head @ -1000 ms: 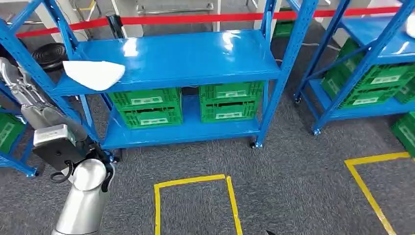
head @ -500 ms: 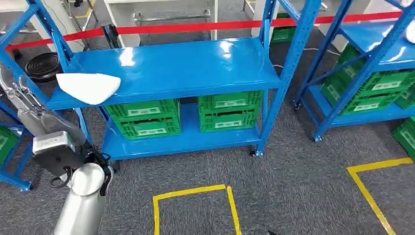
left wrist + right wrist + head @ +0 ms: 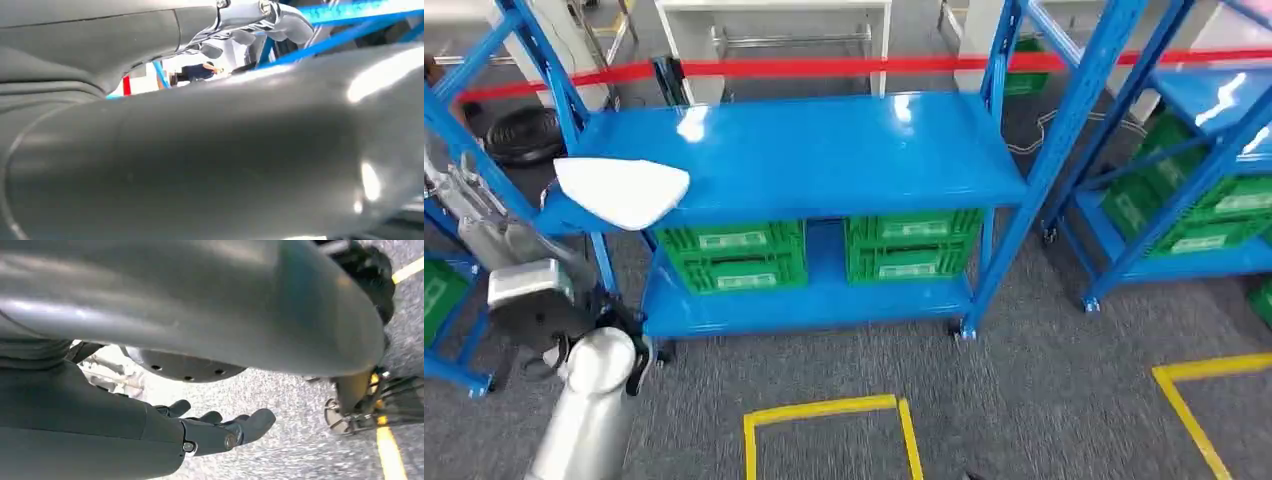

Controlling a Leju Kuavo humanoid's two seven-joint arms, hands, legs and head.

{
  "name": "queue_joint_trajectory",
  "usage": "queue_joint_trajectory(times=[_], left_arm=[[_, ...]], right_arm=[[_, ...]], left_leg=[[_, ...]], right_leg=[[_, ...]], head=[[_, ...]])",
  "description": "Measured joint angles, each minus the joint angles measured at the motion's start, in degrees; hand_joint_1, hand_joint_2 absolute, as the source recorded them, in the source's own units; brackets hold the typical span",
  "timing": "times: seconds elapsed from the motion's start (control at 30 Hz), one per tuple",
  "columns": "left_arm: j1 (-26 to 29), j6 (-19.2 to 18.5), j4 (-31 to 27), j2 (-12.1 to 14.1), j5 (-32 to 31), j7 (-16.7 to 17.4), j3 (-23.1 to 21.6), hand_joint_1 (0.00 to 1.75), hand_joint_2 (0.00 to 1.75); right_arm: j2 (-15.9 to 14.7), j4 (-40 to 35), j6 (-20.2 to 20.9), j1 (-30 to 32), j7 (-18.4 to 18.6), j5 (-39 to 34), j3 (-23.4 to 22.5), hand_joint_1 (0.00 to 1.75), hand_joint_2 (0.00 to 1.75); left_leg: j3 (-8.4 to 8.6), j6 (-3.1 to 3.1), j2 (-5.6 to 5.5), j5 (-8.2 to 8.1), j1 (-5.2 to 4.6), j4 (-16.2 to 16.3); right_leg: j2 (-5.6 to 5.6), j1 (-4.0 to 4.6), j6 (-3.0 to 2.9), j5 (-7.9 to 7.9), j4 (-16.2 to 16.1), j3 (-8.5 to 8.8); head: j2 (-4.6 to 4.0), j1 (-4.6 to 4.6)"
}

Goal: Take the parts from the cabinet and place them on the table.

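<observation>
1. Left arm (image 3: 584,420) comes in at 7 o'clock in the head view, silver forearm rising toward the rack's left post. The left robot hand (image 3: 469,205) sits at 9 o'clock, level with the upper shelf edge; blurred, so whether its fingers are apart or together I cannot tell.
2. Left wrist view: shiny metal parts of that hand (image 3: 250,20) show past a grey cover; nothing seen in its hold.
3. Right robot hand (image 3: 220,427) hangs over grey carpet, fingers stretched and apart, holding nothing.
4. Part (image 3: 622,192): one, white, rounded, lying on the upper shelf (image 3: 824,150) of the blue rack at its front left corner, about 10 o'clock in the head view, just beside the left hand.
5. Green crates: two stacks of two (image 3: 732,255) (image 3: 912,245) side by side on the lower shelf of this rack; more green crates (image 3: 1204,215) on a second blue rack at 3 o'clock.
6. Red tape barrier (image 3: 844,67) runs behind the rack at 12 o'clock, with a white table (image 3: 774,15) beyond it.
7. Yellow floor tape: one outline (image 3: 829,435) at 6 o'clock, another (image 3: 1214,400) at 4 o'clock.
8. The rack's left upright post (image 3: 554,90) stands between the left hand and the part.
</observation>
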Motion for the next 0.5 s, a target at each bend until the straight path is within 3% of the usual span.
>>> queue_joint_trajectory(times=[0.03, 0.1, 0.13, 0.17, 0.2, 0.27, 0.3, 0.33, 0.37, 0.4, 0.43, 0.47, 0.5], left_arm=[[0.0, 0.0, 0.0, 0.0, 0.0, 0.1, 0.0, 0.0, 0.0], [-0.3, 0.0, 0.1, 0.0, 0.0, 0.0, -0.1, 0.0, 0.0], [-0.4, 0.0, 0.2, 0.0, 0.0, 0.0, -0.1, 0.0, 0.0], [-0.8, 0.0, 0.3, 0.0, 0.0, -0.1, -0.1, 0.0, 0.0], [-1.0, 0.0, 0.4, 0.0, -0.1, -0.1, -0.2, 0.0, 0.0], [-0.7, 0.1, 0.7, 0.0, -0.1, -0.1, -0.2, 0.0, 0.0], [-0.6, 0.1, 1.0, 0.1, -0.2, 0.0, -0.2, 0.0, 0.0], [-0.6, 0.1, 1.1, 0.1, -0.2, 0.0, -0.2, 0.0, 0.0], [-0.6, 0.1, 1.3, 0.1, -0.4, 0.0, -0.2, 0.0, 0.0], [-0.6, 0.1, 1.3, 0.2, -0.4, 0.0, -0.2, 0.0, 0.0], [-0.6, 0.1, 1.4, 0.3, -0.4, 0.0, -0.2, 0.0, 0.0], [-0.6, 0.1, 1.5, 0.4, -0.4, 0.0, -0.2, 0.0, 0.0], [-0.5, 0.1, 1.7, 0.5, -0.4, 0.0, -0.2, 0.0, 0.0]], right_arm=[[0.0, 0.0, 0.0, 0.1, -0.1, 0.0, 0.0, 0.0, 0.0], [0.0, 0.0, 0.0, 0.2, 0.3, 0.0, 0.0, 0.0, 0.0], [0.0, 0.0, 0.0, 0.1, 0.5, 0.0, 0.0, 0.0, 0.0], [0.0, 0.0, 0.0, 0.0, 0.5, 0.0, 0.0, 0.0, 0.0], [0.0, 0.0, 0.0, -0.1, 0.3, 0.0, 0.0, 0.0, 0.0], [0.0, 0.0, 0.0, 0.1, 0.1, 0.0, 0.0, 0.0, 0.0], [0.0, 0.0, 0.0, 0.3, 0.1, 0.0, 0.0, 0.0, 0.0], [0.0, 0.0, 0.0, 0.3, 0.1, 0.0, 0.0, 0.0, 0.0], [0.0, 0.0, 0.0, 0.3, 0.1, 0.1, 0.0, 0.0, 0.0], [0.0, 0.0, 0.0, 0.2, 0.1, 0.1, 0.0, 0.0, 0.0], [0.0, 0.0, -0.1, 0.2, 0.1, 0.2, 0.0, 0.0, 0.0], [0.1, 0.1, -0.1, 0.1, 0.1, 0.3, 0.0, 0.0, 0.0], [0.1, 0.1, -0.2, 0.1, 0.0, 0.3, 0.0, 0.0, 0.0]], left_leg=[[0.77, -0.31, 0.02, 0.16, 0.01, 0.2], [1.05, -1.09, 0.0, -0.05, -0.12, 0.6], [0.43, -1.34, 0.29, -0.11, -0.02, 2.4], [-1.73, -1.55, 0.53, -0.08, 0.05, 5.9], [-4.75, -1.77, 0.61, -1.13, 0.21, 10.4], [-9.68, -2.16, 0.75, -4.95, 0.39, 16.8], [-11.17, -2.26, 0.78, -6.07, 0.42, 17.5], [-11.45, -2.17, 0.81, -5.92, 0.43, 16.1], [-10.88, -1.98, 0.8, -3.95, 0.42, 12.7], [-9.98, -1.78, 0.8, -0.76, 0.4, 8.7], [-8.89, -1.44, 0.84, 4.24, 0.38, 3.7], [-8.8, -1.19, 1.06, 7.77, 0.28, 0.6], [-8.48, -1.0, 1.19, 6.31, 0.09, 1.3]], right_leg=[[0.02, -0.09, -0.28, 1.06, -0.6, 0.33], [0.12, -0.6, -1.05, 1.17, -0.7, 1.82], [0.08, -0.71, -1.24, 0.97, -0.9, 2.37], [0.1, -0.78, -1.55, 0.62, -0.9, 2.75], [0.11, -0.83, -1.59, 0.21, -0.9, 3.08], [0.12, -0.89, -1.61, -0.79, -0.9, 4.1], [0.14, -0.89, -1.61, -1.45, -0.9, 4.92], [0.18, -0.89, -1.56, -2.11, -0.9, 5.81], [0.27, -0.89, -1.44, -2.78, -0.9, 6.86], [0.28, -0.89, -1.3, -3.42, -0.9, 7.8], [0.27, -0.89, -1.06, -4.16, -1.0, 8.46], [0.31, -0.67, -0.74, -4.84, -0.6, 9.25], [0.57, -0.53, -0.26, -5.4, -1.0, 9.23]], head=[[0.0, 0.02], [0.0, 0.0], [0.0, -0.13], [0.0, -0.66], [0.0, -0.48], [0.0, -0.52], [0.0, -0.53], [0.0, -0.5], [0.0, -0.52], [0.0, -0.59], [0.0, -0.57], [0.0, -0.63], [0.0, -0.77]])
